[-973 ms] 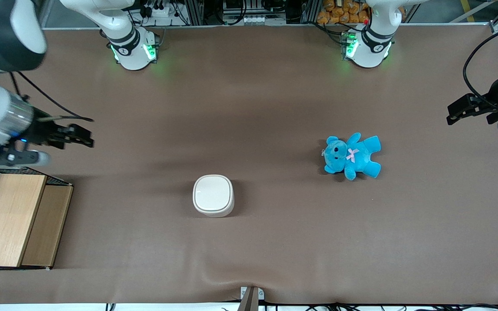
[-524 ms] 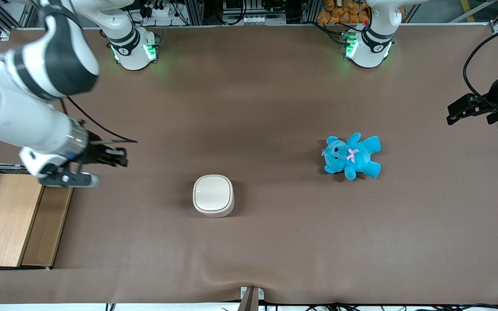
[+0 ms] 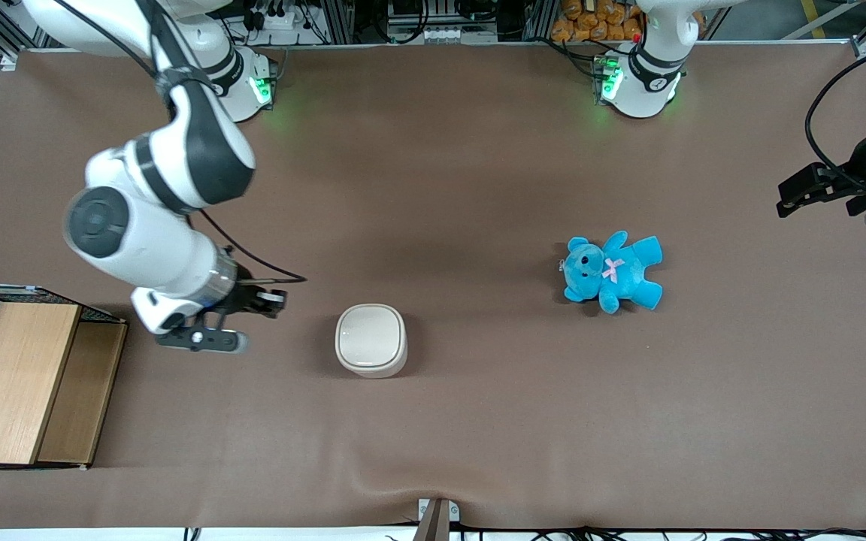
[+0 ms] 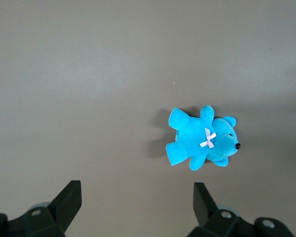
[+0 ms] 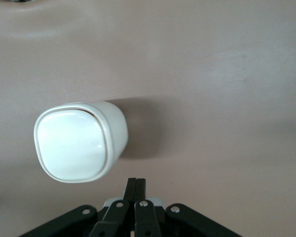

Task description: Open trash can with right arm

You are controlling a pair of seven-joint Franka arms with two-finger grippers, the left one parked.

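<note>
The cream-white trash can (image 3: 370,340) stands on the brown table with its smooth lid shut. It also shows in the right wrist view (image 5: 79,140), lid closed. The right arm (image 3: 155,210) reaches over the table from its base. Its black gripper (image 3: 277,298) is shut and empty. The gripper hovers beside the can, toward the working arm's end of the table, a short gap away and slightly farther from the front camera. In the right wrist view the gripper (image 5: 136,183) has its two fingers pressed together with nothing between them.
A blue teddy (image 3: 612,270) lies toward the parked arm's end of the table; it also shows in the left wrist view (image 4: 202,142). A wooden box with wire mesh (image 3: 19,379) sits at the working arm's end. A fold in the table cover (image 3: 403,481) runs near the front edge.
The right arm has swung in from the table's end, past the wooden box, toward the trash can. The gripper is now much closer to the can. The can and teddy have not moved.
</note>
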